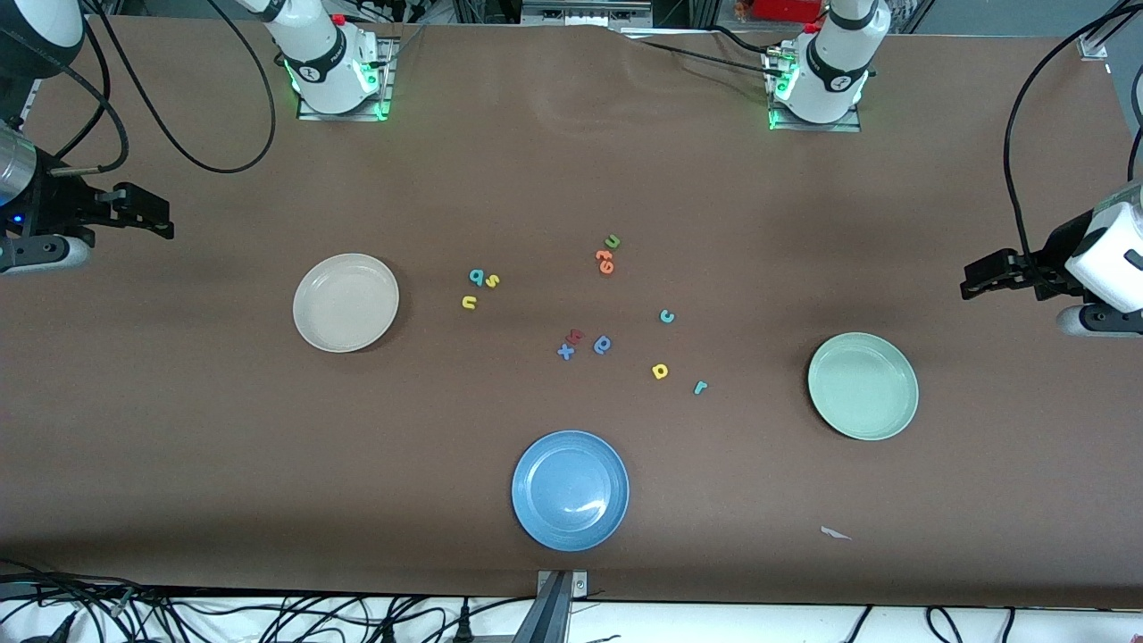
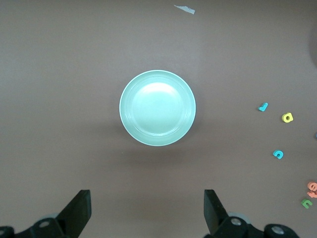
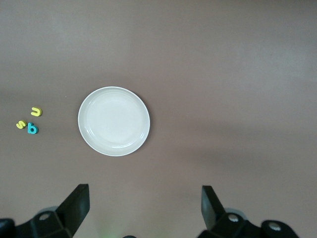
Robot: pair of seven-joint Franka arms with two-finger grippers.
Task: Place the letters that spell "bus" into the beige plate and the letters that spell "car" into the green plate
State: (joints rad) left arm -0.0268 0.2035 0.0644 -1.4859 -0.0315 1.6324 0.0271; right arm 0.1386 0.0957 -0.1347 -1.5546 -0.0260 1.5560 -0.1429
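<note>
Hovering at opposite table ends, both waiting: right gripper (image 3: 141, 210) spread apart above the empty beige plate (image 1: 308, 335); left gripper (image 2: 147, 213) likewise above the green plate (image 1: 826, 411); b (image 1: 477, 278), s (image 1: 492, 280), u (image 1: 469, 303) lying beside beige; c (image 1: 666, 316), a (image 1: 660, 371), r (image 1: 701, 387) beside green.

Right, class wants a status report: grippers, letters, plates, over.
Left gripper open, waiting above the table near green plate. Right gripper open near beige plate. Both plates bare; all letters on the table. Nothing in the way.
</note>
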